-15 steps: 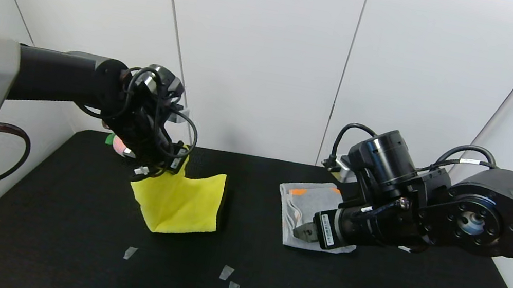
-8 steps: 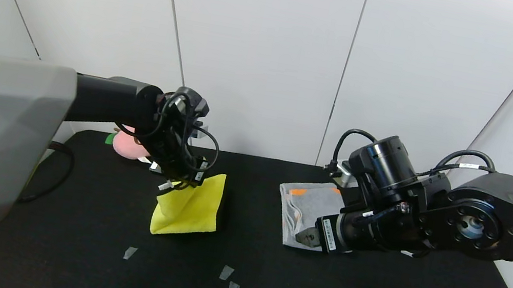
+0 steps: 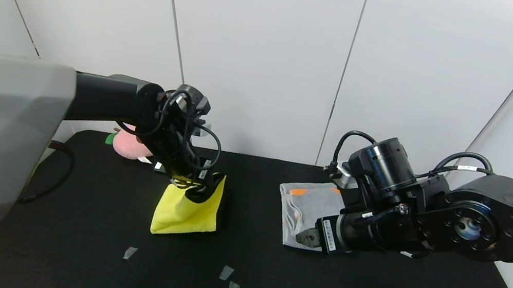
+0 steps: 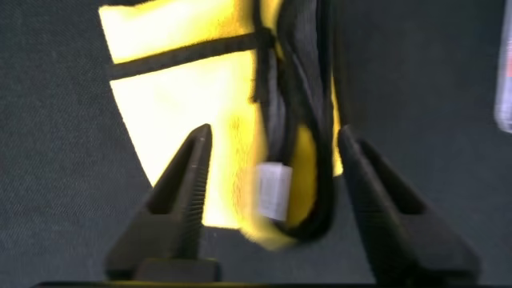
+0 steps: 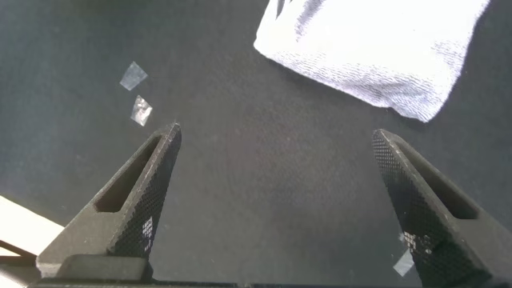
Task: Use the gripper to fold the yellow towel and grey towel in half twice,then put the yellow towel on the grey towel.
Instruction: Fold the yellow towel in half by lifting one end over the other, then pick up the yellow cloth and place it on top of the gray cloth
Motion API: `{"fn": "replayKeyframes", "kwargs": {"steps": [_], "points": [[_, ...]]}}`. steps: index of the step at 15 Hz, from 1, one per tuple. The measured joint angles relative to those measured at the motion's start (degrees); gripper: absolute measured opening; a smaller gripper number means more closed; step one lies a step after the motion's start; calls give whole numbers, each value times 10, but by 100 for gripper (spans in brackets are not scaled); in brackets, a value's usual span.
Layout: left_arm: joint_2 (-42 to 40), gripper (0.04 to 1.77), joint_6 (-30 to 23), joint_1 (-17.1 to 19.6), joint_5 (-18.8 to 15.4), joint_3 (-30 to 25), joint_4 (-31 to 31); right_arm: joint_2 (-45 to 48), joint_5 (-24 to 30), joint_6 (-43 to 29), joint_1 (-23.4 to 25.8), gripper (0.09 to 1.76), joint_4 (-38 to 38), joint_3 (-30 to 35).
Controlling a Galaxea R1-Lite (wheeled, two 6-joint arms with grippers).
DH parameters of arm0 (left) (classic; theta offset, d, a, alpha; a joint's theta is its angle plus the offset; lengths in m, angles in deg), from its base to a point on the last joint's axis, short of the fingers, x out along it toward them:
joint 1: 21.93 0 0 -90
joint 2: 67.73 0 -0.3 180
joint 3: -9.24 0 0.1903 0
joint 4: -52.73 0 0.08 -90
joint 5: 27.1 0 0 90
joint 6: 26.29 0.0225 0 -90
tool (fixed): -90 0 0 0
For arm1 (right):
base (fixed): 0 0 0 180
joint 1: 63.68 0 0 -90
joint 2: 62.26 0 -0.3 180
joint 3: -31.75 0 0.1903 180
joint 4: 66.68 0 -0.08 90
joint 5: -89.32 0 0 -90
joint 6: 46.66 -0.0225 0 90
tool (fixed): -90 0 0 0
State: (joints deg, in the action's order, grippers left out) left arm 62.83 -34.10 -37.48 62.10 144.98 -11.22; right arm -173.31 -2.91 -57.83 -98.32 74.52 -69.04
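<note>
The yellow towel lies folded on the black table, left of centre. My left gripper hangs right over its far right corner. In the left wrist view the left gripper is open, and the yellow towel's dark-trimmed edge and white tag lie loose between the jaws. The grey towel lies folded at the right of centre, its orange band at the far end. My right gripper is open and empty over the grey towel's near edge. In the right wrist view the right gripper sits above bare table, with the grey towel beyond it.
A pink plush peach sits at the table's back left, behind my left arm. Small tape pieces lie on the near half of the table and show in the right wrist view. White wall panels close off the back.
My left gripper carried the yellow towel's raised corner to the right and down, folding the cloth over itself, and its jaws now stand open. My right arm barely moved.
</note>
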Motion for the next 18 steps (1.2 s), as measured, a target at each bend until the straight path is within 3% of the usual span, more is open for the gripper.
{"fn": "replayKeyframes", "kwargs": {"steps": [2, 5, 9, 15, 18], "points": [[-19, 129, -4, 1, -14, 0, -3, -2, 0, 0, -3, 171, 10, -1], [-47, 142, -6, 11, -64, -6, -41, -6, 3, -1, -9, 171, 40, -5], [-58, 154, 3, 50, -105, -13, -73, -23, 1, -7, -23, 171, 77, -24], [-54, 163, 29, 121, -125, -72, -64, -98, 17, -110, -48, 171, 82, -148], [-46, 166, 30, 149, -154, -89, -58, -149, 50, -150, -60, 171, 82, -217]]}}
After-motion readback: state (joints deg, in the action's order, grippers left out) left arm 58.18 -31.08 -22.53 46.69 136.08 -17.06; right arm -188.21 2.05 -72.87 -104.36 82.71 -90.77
